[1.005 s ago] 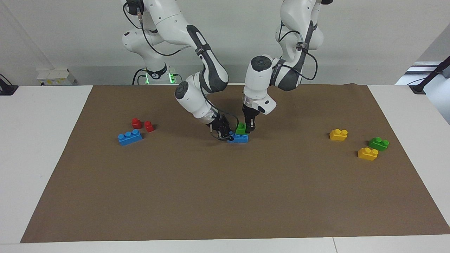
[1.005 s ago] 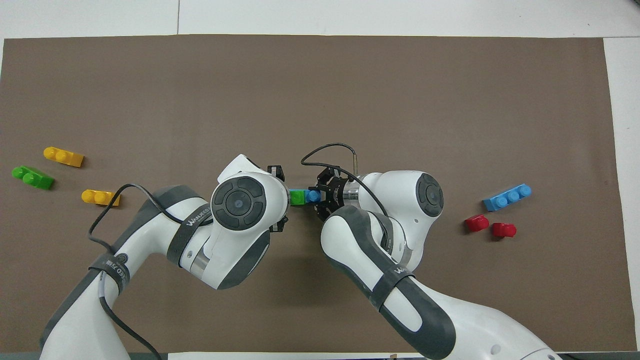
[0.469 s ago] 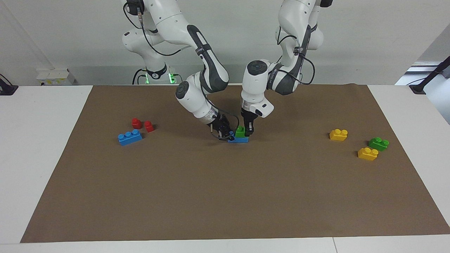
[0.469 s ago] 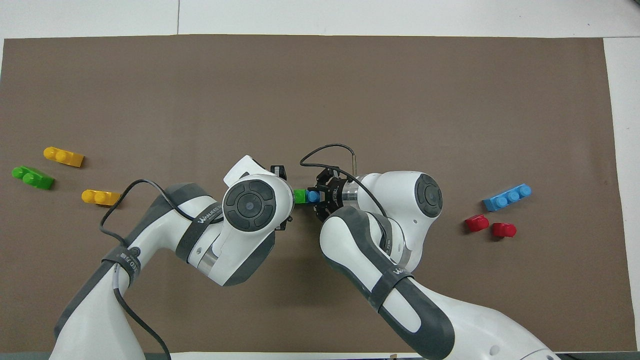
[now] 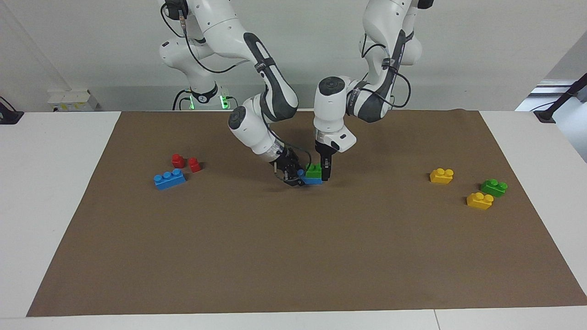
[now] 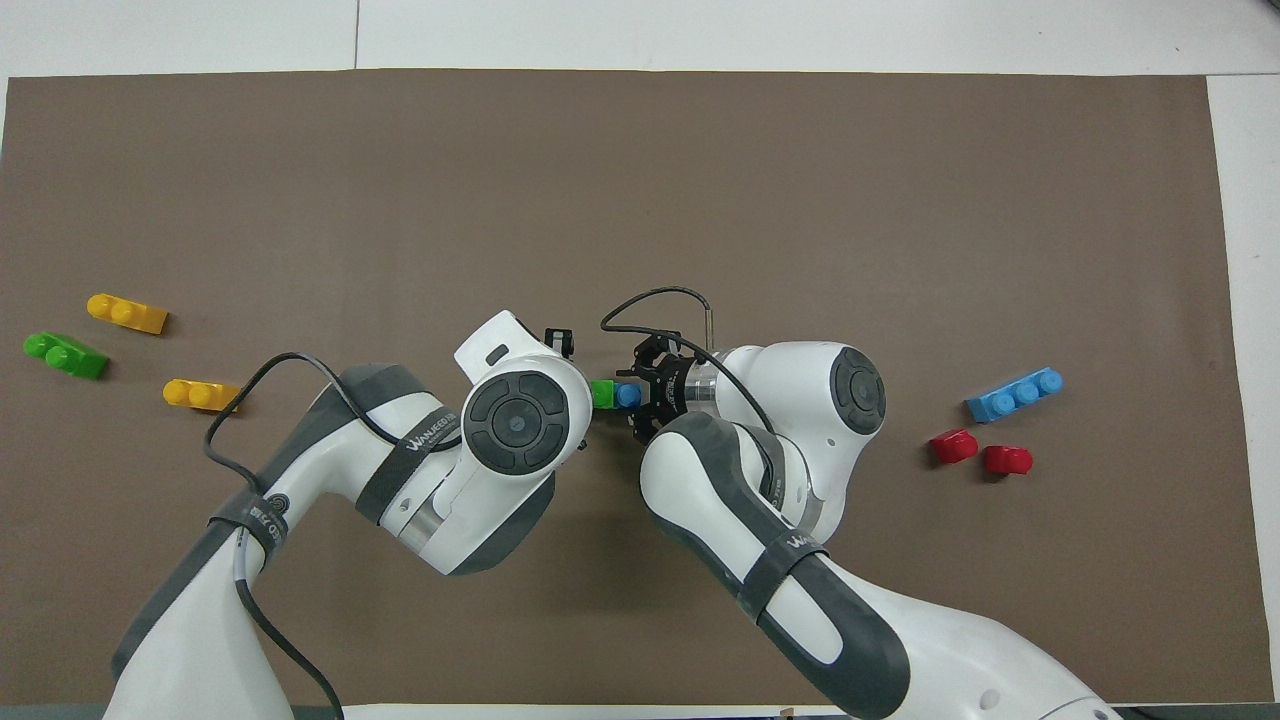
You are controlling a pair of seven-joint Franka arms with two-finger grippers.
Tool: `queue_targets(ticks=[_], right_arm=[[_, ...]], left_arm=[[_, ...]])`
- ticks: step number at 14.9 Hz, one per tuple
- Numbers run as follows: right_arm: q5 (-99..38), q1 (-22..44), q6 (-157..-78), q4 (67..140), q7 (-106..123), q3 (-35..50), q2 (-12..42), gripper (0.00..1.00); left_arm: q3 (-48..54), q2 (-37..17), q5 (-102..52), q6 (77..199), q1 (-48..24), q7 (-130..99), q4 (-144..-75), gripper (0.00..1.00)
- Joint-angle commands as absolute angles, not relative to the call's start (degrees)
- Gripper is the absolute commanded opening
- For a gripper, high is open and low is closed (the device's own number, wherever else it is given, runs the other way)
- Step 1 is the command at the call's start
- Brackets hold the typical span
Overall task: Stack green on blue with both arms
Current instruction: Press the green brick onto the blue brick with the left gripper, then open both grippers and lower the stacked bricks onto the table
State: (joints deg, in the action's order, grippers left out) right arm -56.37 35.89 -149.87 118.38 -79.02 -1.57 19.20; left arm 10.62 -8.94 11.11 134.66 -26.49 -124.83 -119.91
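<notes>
Green brick (image 5: 314, 171) sits pressed on the blue brick (image 5: 312, 180) mid-mat, right gripper (image 5: 293, 177) steadying the blue brick's end, left gripper (image 5: 325, 173) upright beside green, likely after pushing it home, and the left's fingers are now parting, though whether the right's fingers clamp or part I cannot tell.

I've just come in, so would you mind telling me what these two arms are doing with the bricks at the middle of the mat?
The green brick sits on the blue brick at the middle of the brown mat. The right gripper is at the blue brick's end, and the left gripper comes down right beside the green one. Another blue brick, two red pieces, two yellow bricks and a darker green brick lie untouched toward the mat's ends.
</notes>
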Motion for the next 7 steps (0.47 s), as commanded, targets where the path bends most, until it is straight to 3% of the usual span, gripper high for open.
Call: queue_targets(ticks=[1, 4, 7], right_arm=[[-58.36, 33.06, -147.67, 116.99, -77.17, -1.67, 18.99, 1.0], [-55.65, 24.73, -138.28, 115.23, -76.82, -2.02, 17.15, 1.0], [-43.73, 17.86, -132.03, 114.09, -72.37, -1.93, 14.25, 1.0]], left_arm=[[10.2, -4.84, 12.13, 130.35, -25.75, -122.09, -120.15, 1.0], [10.2, -1.16, 10.91, 126.75, -22.34, -117.61, -119.18, 1.0], [10.2, -0.18, 9.76, 121.66, -18.73, -109.54, -115.5, 1.0]])
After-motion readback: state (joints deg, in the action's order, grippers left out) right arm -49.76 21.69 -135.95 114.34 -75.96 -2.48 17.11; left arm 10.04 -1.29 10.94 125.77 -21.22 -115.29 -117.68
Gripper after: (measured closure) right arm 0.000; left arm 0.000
